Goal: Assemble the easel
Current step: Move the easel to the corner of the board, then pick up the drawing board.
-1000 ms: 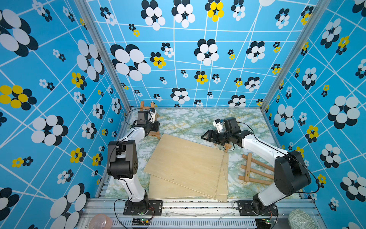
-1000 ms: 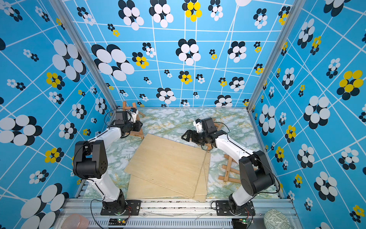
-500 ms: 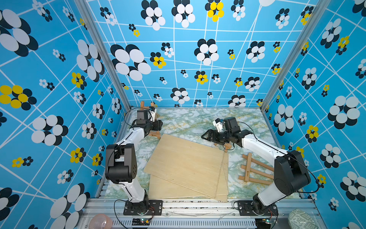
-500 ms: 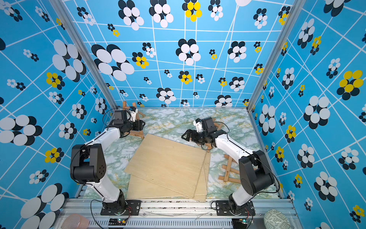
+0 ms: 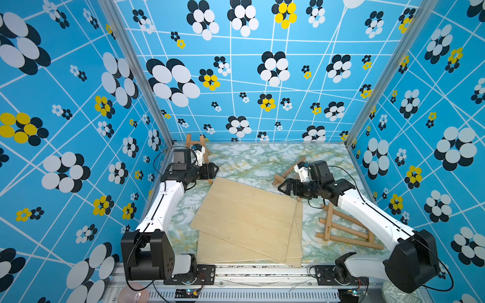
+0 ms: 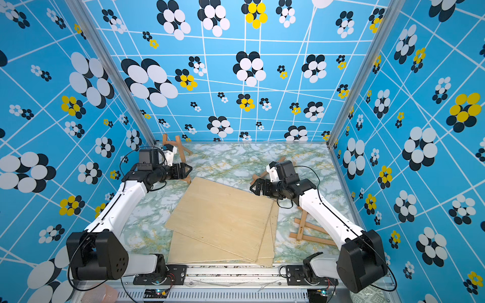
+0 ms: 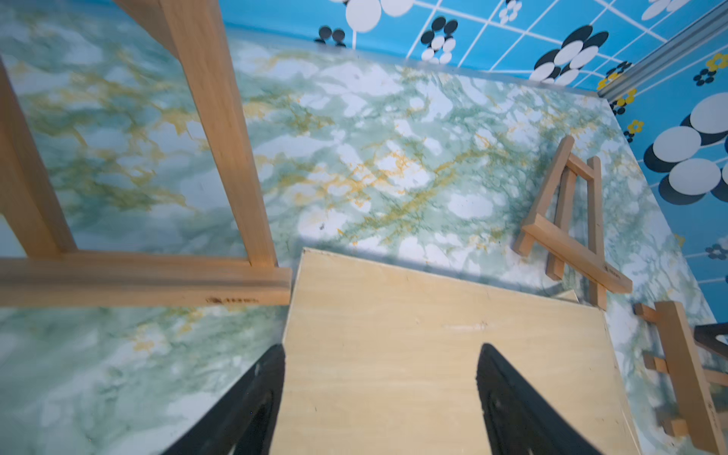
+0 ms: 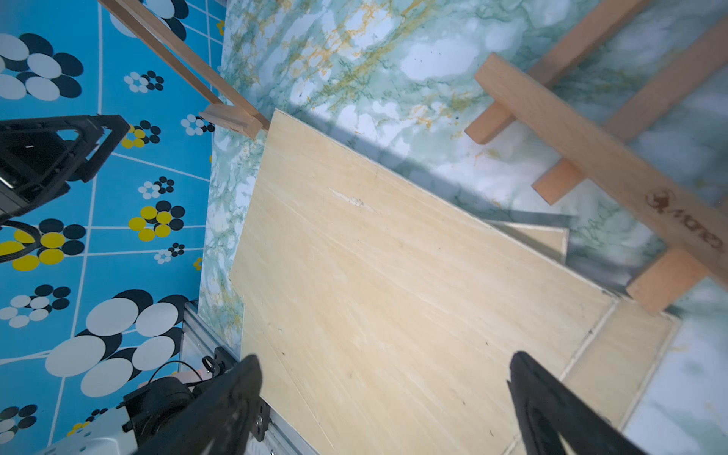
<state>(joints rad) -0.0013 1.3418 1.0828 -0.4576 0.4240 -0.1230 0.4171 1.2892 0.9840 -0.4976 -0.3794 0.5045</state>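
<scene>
At bench (image 5: 249,162) 11 o'clock easel (image 7: 220,118) stood upright; left claw (image 5: 213,171), right claw (image 5: 283,187) gaped empty. Next, judged: board (image 5: 246,215) onto ledge (image 7: 138,279).

Light was bright and even. The boards (image 8: 394,275) cast a soft shadow ahead of the fingers (image 8: 224,405). Wrist views blurred near their edges, smearing the wooden frame (image 8: 630,185); top views looked sharp.

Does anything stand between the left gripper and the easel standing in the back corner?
Nothing visible does. The open left gripper hangs over the top board, at its corner; the easel stands right beside that corner, unobstructed.
</scene>
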